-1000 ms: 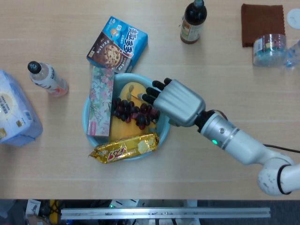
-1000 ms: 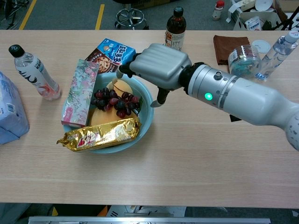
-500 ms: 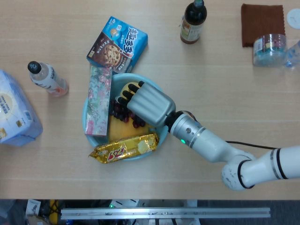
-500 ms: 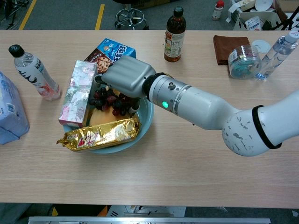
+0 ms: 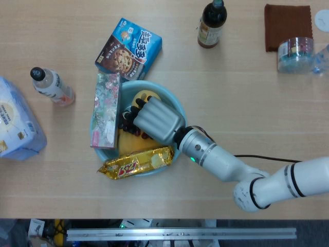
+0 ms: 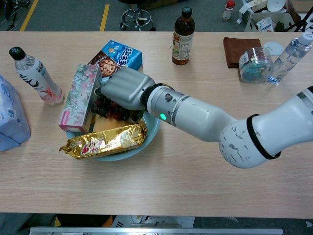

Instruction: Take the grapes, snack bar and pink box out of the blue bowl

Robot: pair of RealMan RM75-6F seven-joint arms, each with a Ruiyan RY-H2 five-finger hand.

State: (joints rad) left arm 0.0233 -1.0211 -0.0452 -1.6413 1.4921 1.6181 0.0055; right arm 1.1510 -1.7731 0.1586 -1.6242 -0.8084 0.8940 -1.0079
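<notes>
Here the right robot hand [image 5: 152,117], a smooth grey metal shell with dark fingers [image 5: 134,109], lies palm-down inside the blue bowl [image 5: 177,110] and covers the grapes [image 6: 108,112], a cluster of small, dark, glossy spheres; whether the fingers have closed on the bunch cannot be told, since the hand's back hides them. The bowl is round and shallow, standing left of the desk's [image 5: 247,103] centre on pale wood-grain laminate. The pink box [image 5: 105,109], a long rectangular carton with a floral print, leans on the bowl's left rim. The snack bar [image 5: 137,162], in crinkled gold foil, lies across the rim nearest the desk's front edge. Something yellow [image 5: 144,95] shows beneath the hand. A blue cookie box [image 5: 128,49] lies just behind the bowl. The left robot hand appears in neither view.
</notes>
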